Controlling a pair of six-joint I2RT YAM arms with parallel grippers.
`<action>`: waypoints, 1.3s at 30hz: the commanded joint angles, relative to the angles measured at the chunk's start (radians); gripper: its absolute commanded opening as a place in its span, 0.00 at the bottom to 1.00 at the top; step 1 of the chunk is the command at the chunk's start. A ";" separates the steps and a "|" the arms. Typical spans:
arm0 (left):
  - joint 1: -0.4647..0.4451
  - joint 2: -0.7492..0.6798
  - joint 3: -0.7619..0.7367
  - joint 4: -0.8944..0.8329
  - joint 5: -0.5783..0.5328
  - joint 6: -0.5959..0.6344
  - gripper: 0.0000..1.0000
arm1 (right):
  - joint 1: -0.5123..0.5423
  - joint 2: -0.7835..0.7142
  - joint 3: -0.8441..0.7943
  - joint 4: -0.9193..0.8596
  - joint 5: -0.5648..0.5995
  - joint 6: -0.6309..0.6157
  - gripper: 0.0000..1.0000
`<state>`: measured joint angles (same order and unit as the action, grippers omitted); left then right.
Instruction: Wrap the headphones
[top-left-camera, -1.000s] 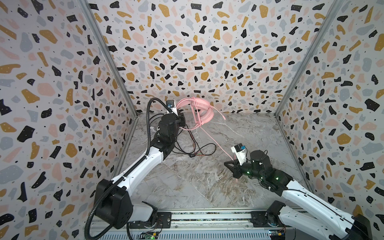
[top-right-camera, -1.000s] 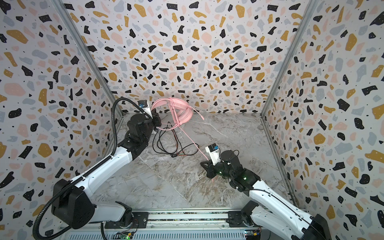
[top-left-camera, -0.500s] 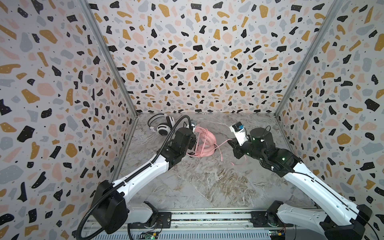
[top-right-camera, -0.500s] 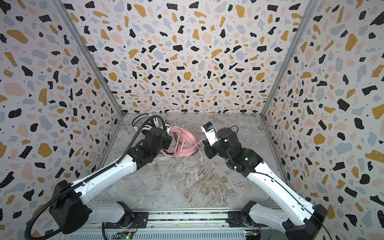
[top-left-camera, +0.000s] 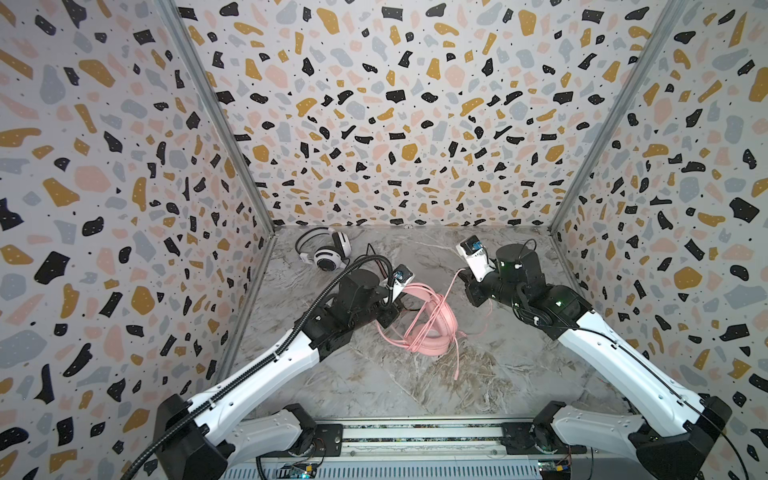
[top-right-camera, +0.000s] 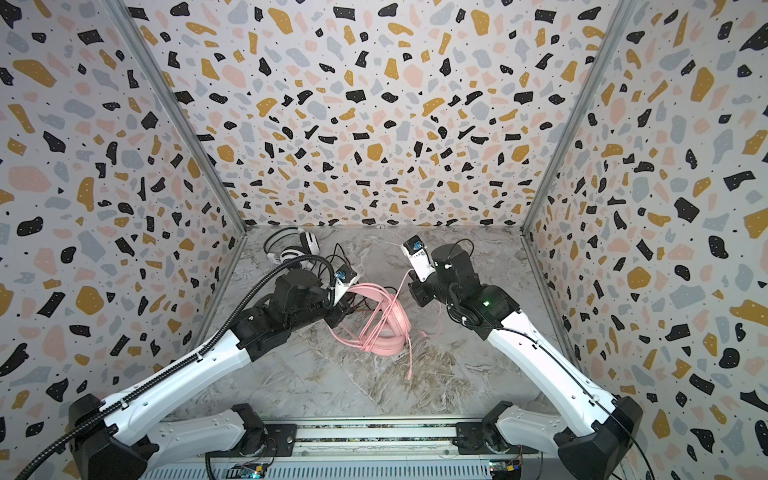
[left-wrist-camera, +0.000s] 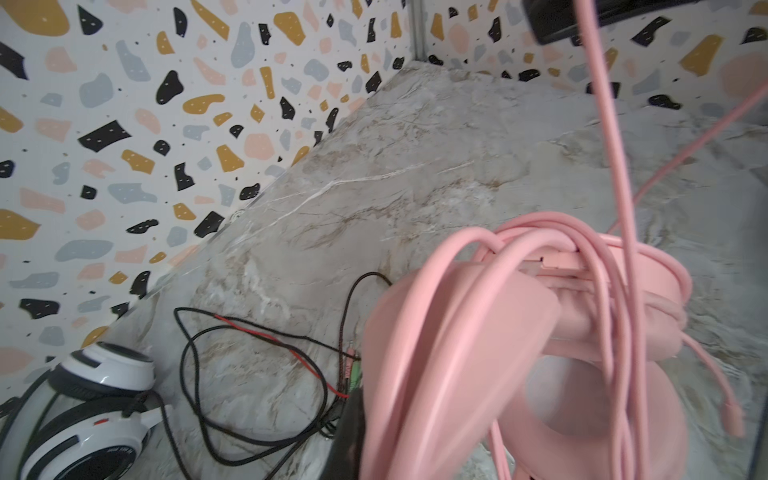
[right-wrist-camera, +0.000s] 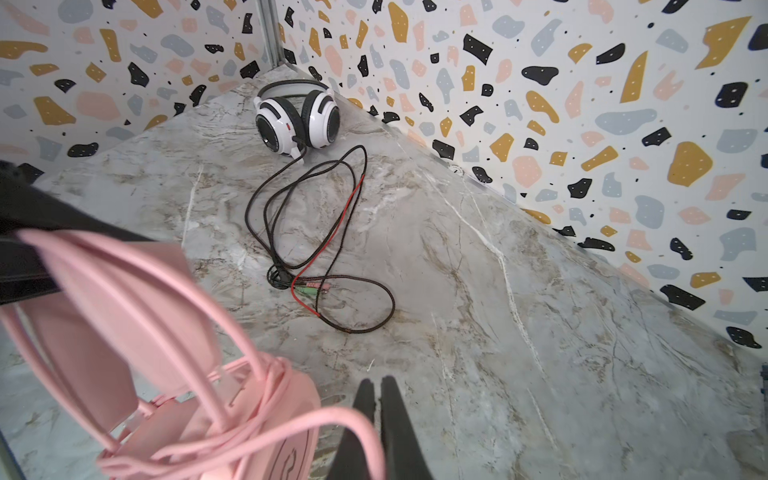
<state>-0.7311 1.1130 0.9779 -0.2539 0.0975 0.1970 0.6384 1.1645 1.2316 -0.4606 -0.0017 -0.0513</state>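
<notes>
Cable (left-wrist-camera: 610, 124) loops around pink headphones (top-left-camera: 432, 345), pinched between closed right fingers (right-wrist-camera: 392, 415)

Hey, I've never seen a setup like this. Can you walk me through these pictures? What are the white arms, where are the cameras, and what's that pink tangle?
You are looking at two robot arms, the left arm and the right arm, mounted at the front of a marble-look table with speckled wall panels around it. Both top views look down on the whole scene. The two close-ups come from a camera on each arm's wrist.

Each arm ends in a two-finger gripper. The left gripper is closed on the pink headset, which has its cord looped around it. The right gripper pinches a stretch of that pink cable.

A white-and-black headset lies in the far left corner, with its black cable loose beside it.
</notes>
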 joint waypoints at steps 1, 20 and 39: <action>-0.002 -0.034 0.002 0.032 0.294 -0.021 0.00 | -0.056 -0.012 0.040 0.113 -0.040 0.002 0.08; 0.051 -0.051 0.043 0.203 0.491 -0.164 0.00 | -0.170 0.026 -0.147 0.340 -0.280 0.082 0.11; 0.071 -0.075 0.038 0.620 0.688 -0.479 0.00 | -0.244 0.085 -0.369 0.660 -0.603 0.233 0.17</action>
<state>-0.6617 1.0561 0.9779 0.0841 0.6949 -0.1646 0.4072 1.2266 0.8829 0.0841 -0.5240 0.1188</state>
